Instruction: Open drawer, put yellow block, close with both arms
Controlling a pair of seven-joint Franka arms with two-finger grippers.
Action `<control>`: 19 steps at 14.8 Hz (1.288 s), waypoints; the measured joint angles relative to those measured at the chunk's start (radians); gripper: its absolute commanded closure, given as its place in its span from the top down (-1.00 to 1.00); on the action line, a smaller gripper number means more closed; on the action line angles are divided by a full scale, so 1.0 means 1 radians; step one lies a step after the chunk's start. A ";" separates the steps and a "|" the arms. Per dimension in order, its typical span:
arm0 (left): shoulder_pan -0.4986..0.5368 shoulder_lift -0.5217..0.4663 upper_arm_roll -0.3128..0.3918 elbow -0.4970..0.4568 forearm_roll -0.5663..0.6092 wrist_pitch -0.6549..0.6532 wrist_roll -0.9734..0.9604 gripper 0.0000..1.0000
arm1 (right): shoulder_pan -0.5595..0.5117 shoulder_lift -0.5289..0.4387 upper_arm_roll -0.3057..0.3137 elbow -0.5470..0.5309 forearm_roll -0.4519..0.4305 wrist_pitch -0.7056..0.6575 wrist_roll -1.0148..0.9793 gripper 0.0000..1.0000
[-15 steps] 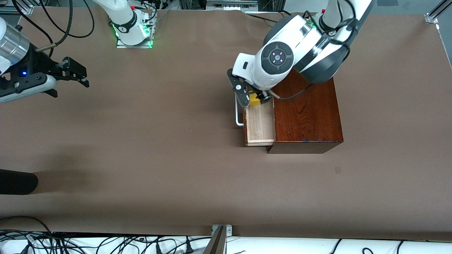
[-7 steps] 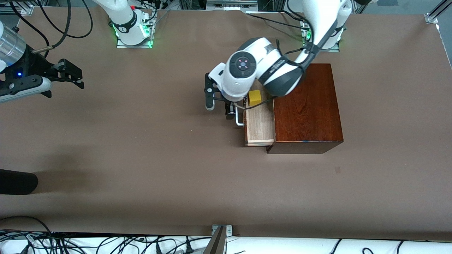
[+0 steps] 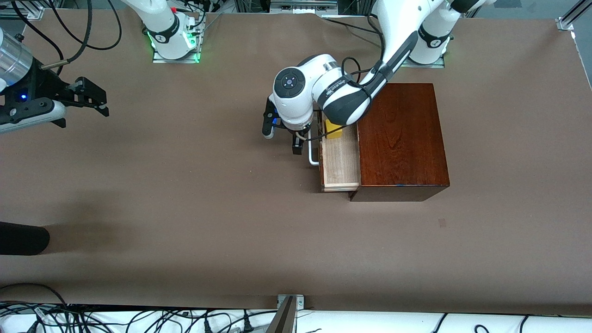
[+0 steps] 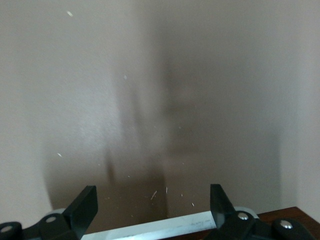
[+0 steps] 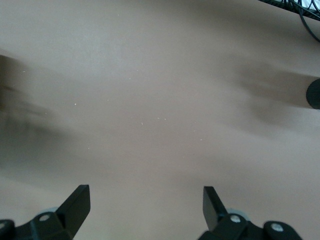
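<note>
Two of three steps look done: the drawer [image 3: 341, 162] stands pulled out of its box [image 3: 401, 141] and the yellow block [image 3: 334, 129] lies inside it. Closing remains. The left gripper [image 3: 283, 138], fingers spread and empty, hangs just beside the white handle [image 3: 312, 155]; the right gripper [image 3: 95, 98], also spread and empty, waits over bare table at the right arm's end

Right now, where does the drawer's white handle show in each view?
Front view: white handle beside the open left gripper, in front of the drawer.
Left wrist view: white bar between the fingers.
Right wrist view: not in it.
Shared landmark: brown table.
</note>
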 measured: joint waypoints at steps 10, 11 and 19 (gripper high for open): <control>0.018 -0.026 0.040 0.000 0.100 -0.279 -0.008 1.00 | -0.002 0.000 -0.059 0.000 -0.004 -0.081 0.001 1.00; 0.020 -0.030 0.045 0.000 0.100 -0.291 -0.007 1.00 | -0.002 0.000 -0.059 0.000 -0.004 -0.080 0.001 1.00; 0.021 -0.032 0.059 0.000 0.100 -0.307 -0.008 1.00 | -0.002 0.000 -0.058 0.000 -0.004 -0.080 0.001 1.00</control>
